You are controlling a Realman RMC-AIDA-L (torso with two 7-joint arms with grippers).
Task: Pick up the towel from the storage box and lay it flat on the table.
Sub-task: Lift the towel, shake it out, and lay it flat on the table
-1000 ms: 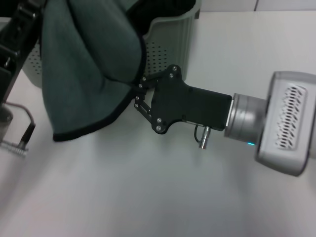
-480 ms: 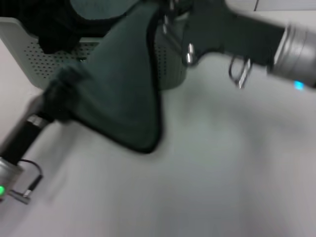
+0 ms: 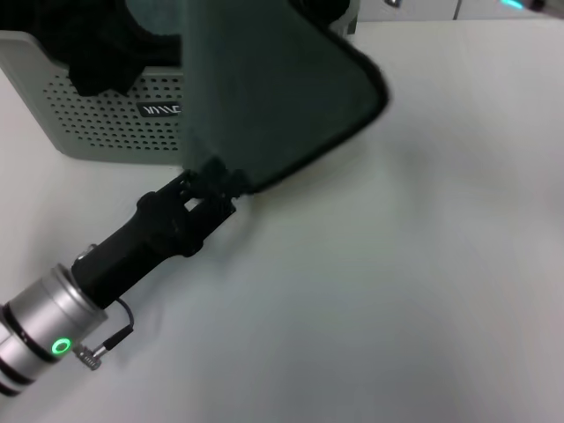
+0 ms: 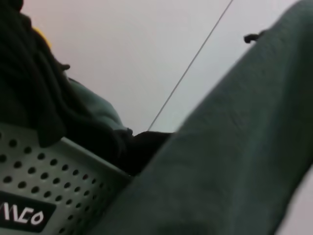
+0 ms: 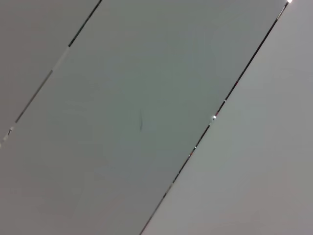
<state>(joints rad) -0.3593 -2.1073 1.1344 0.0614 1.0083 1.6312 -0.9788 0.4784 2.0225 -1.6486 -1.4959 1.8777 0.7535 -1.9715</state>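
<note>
The towel [image 3: 264,88], grey-teal face showing with a black border, hangs stretched in front of the storage box [image 3: 97,132]. My left gripper [image 3: 214,179] is partly open at the towel's lower corner, just above the table [image 3: 370,291] in front of the box. The towel's upper part runs off the top of the head view, where only a dark bit of my right gripper [image 3: 332,9] shows. In the left wrist view the towel [image 4: 225,161] fills the near side, beside the box wall [image 4: 58,196] with its logo plate. The right wrist view shows only flat pale panels.
An all-black cloth [image 3: 97,48] lies heaped in the box and also shows in the left wrist view [image 4: 29,78]. The box stands at the table's far left. White tabletop spreads to the right and front of it.
My right gripper has risen and left the head view at the top. My left gripper has moved right to the front of the box, by the towel's lower corner, and the towel is spread wider.
</note>
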